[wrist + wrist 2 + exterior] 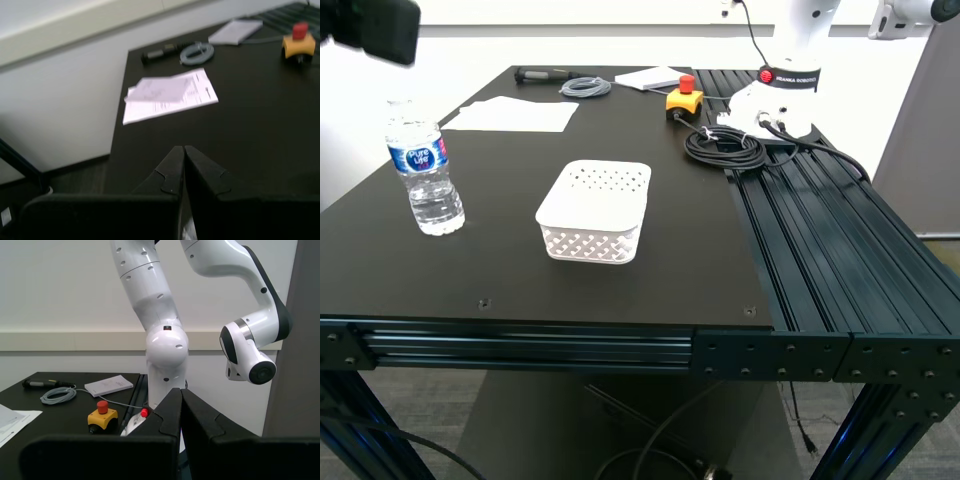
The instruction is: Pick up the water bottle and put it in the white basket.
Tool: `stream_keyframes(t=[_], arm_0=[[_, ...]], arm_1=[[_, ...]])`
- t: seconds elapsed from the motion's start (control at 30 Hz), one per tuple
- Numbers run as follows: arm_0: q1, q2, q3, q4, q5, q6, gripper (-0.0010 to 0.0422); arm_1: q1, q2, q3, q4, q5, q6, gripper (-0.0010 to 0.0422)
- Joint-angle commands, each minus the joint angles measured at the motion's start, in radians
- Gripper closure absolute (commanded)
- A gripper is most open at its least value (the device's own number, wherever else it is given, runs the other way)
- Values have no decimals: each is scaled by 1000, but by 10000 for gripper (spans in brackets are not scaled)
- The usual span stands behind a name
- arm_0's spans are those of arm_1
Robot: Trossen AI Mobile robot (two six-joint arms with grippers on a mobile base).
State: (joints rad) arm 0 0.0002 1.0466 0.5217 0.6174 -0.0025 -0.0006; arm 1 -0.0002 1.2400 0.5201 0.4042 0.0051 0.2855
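Observation:
The water bottle [425,165], clear with a white cap and a blue-red label, stands upright on the black table at the exterior view's left. The white basket [595,210] sits empty near the table's middle, a hand's width from the bottle toward the exterior view's right. My first gripper [184,148] is shut on nothing and hangs above the table, facing the white papers [170,95]. My second gripper [181,390] is also shut on nothing and faces the white robot arm [162,340]. The first wrist view shows only a sliver of the bottle, and neither wrist view shows the basket.
A black part of an arm [370,30] hangs at the exterior view's top left, above the bottle. At the table's back lie papers [515,115], a grey cable coil [585,87], a notebook [650,78], a yellow emergency stop button [685,97] and a black cable coil [725,145]. Another robot's white base [775,100] stands there too.

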Motion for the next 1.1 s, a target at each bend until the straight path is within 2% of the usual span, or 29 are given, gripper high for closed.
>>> stream_keyframes(t=[0.03, 0.1, 0.3, 0.4, 0.53, 0.7, 0.77, 0.87, 1.03, 1.1], arm_0=[[1, 0, 2, 2, 0, 0, 412], [1, 0, 2, 2, 0, 0, 412], [1, 0, 2, 2, 0, 0, 412], [1, 0, 2, 3, 0, 0, 412], [1, 0, 2, 2, 0, 0, 412], [1, 0, 2, 2, 0, 0, 412], [1, 0, 2, 2, 0, 0, 412], [1, 0, 2, 2, 0, 0, 412], [1, 0, 2, 3, 0, 0, 412], [1, 0, 2, 2, -1, 0, 412]], arm_1=[[0, 43, 1, -22, -34, 31, 413], [1, 60, 1, -22, -74, 47, 412], [3, 58, 3, -21, -75, 108, 412], [4, 65, 1, -39, -43, 103, 397], [6, 65, 1, -79, -40, 108, 326], [7, 65, 1, -81, -13, 102, 185], [9, 68, 1, -87, -25, 96, 145], [13, 108, 1, -89, -25, 95, 148], [13, 253, 3, -82, -8, 95, 217], [14, 303, 3, -72, -8, 96, 230]])
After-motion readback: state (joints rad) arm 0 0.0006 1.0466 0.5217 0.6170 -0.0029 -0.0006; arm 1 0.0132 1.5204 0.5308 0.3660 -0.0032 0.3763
